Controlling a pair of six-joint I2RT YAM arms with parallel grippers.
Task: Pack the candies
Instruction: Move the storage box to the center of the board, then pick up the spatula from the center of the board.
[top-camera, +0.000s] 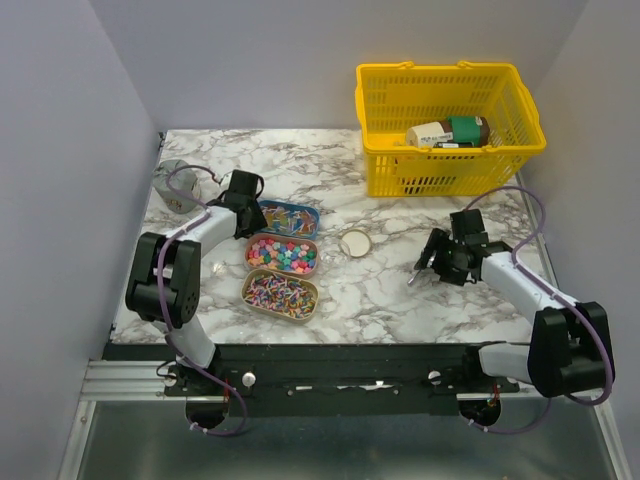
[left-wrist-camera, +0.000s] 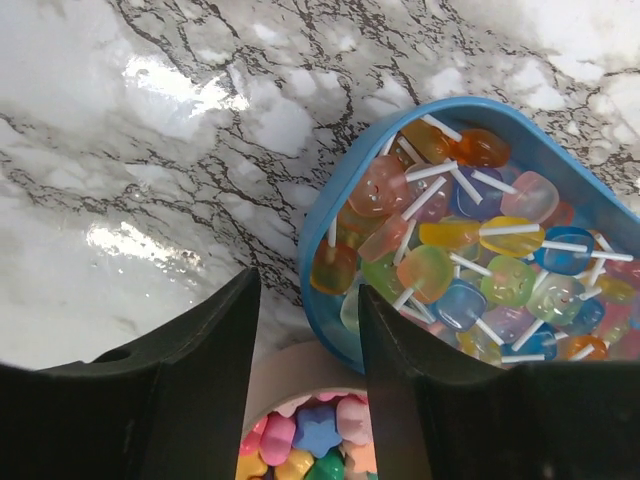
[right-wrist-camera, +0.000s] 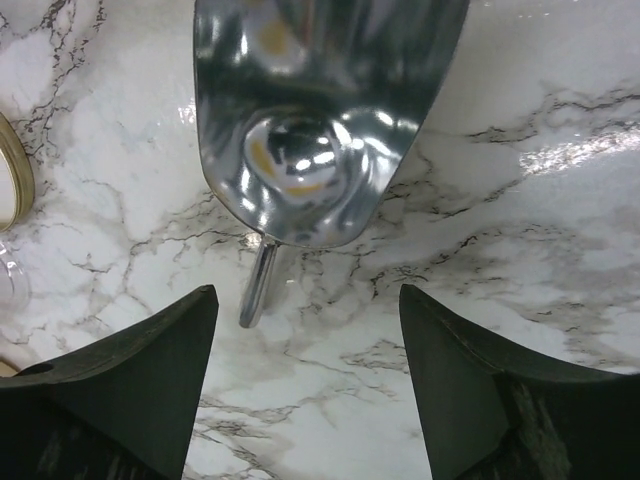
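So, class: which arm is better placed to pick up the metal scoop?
Right. The open right gripper is directly above the scoop; the left gripper is over the blue tray of candies.

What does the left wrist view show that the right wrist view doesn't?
Left wrist only: a blue tin of lollipop candies and, nearer the camera, a pink tray of small pastel candies.
Right wrist only: the silver scoop lying on the table, and a gold lid cut off at the left border.
Both: the marble tabletop, and an open end effector with nothing between its fingers, the left end effector and the right end effector.
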